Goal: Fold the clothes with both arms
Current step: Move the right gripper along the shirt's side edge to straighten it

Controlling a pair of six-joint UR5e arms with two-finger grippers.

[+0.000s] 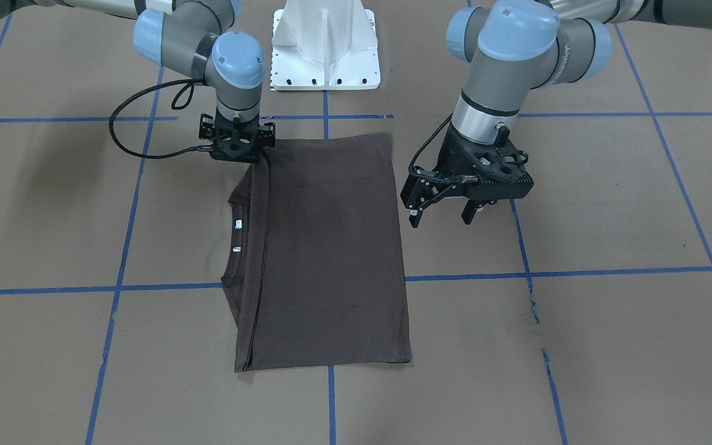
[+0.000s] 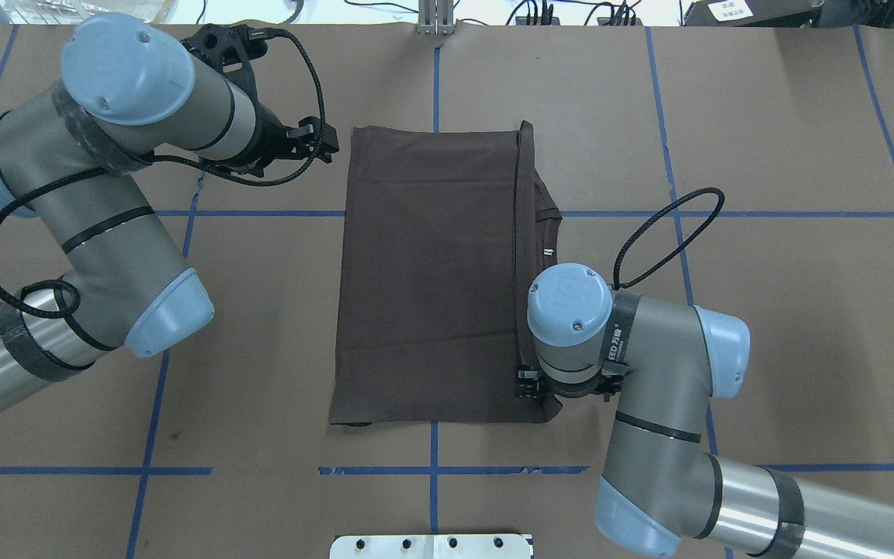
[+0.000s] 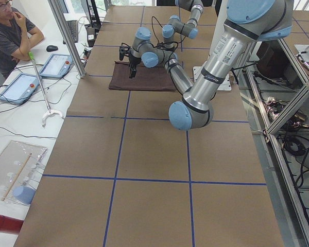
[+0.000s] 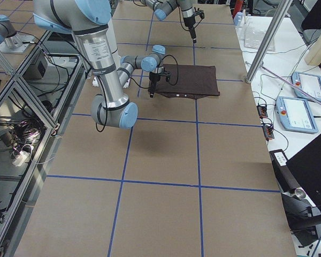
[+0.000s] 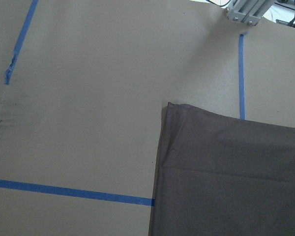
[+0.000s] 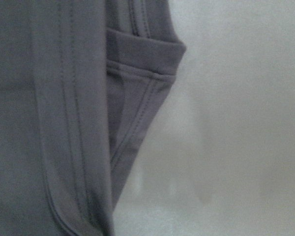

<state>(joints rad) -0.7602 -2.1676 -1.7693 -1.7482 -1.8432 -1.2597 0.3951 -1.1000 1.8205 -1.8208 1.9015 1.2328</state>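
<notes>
- Brown paper crossed with blue tape lines covered the bench (image 1: 578,346), and a dark brown T-shirt (image 1: 331,247) lay flat at its middle, already folded into a long rectangle.
- From the overhead camera, the shirt's long axis ran from 12 to 6 o'clock. The ribbed collar (image 2: 548,221) poked out of the layered edge on the 3 o'clock side.
- The right claw (image 1: 241,143) pointed straight down at the shirt's 5 o'clock corner, the one nearest the white pedestal base (image 1: 325,49). It sat on or just above the stacked hems.
- Its fingers were hidden under its own body, and the wrist camera showed only blurred fabric and seams. I could not tell whether it was clenched on the cloth or released.
- The left claw (image 1: 442,216) hung near the shirt's 10 o'clock side, tilted, with its fingers spread wide and nothing between them. It was clear of the cloth, and the shirt's far corner lay toward its 3 o'clock.
- The right arm was the nearer one, since its claw was already at a corner.
- In my judgement, the left claw still had a wide gap to close to its edge, and the far end of the long axis was not held yet for the next fold.
</notes>
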